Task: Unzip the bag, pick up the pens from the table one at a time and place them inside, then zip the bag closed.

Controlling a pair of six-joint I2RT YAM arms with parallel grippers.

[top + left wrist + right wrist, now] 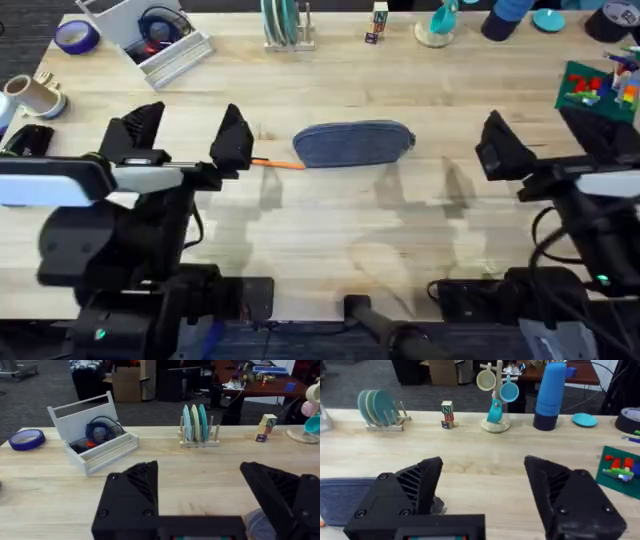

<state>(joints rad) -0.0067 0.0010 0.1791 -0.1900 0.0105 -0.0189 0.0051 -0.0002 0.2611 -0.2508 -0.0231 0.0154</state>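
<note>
Overhead: bag (353,144) laid mid-desk (330,230), an orange pen (277,163) touching its left end; left claw (188,137) and right claw (497,150) released, flanking. Left wrist: white caddy (95,435), tape roll (26,439), plate rack (197,427) ranged behind. Right wrist: mug tree (496,395), blue cup stack noted.

We are seeing the table (330,230) lying under even, fairly bright light from above, with no harsh glare on the wood. Soft double shadows are falling toward the near edge beneath the bag (355,143) and both arms. In the overhead view the arm housings close under the camera are showing large, dark and blurred. In the wrist views the room behind is staying dim, and the near fingers (131,495) are looking slightly soft
</note>
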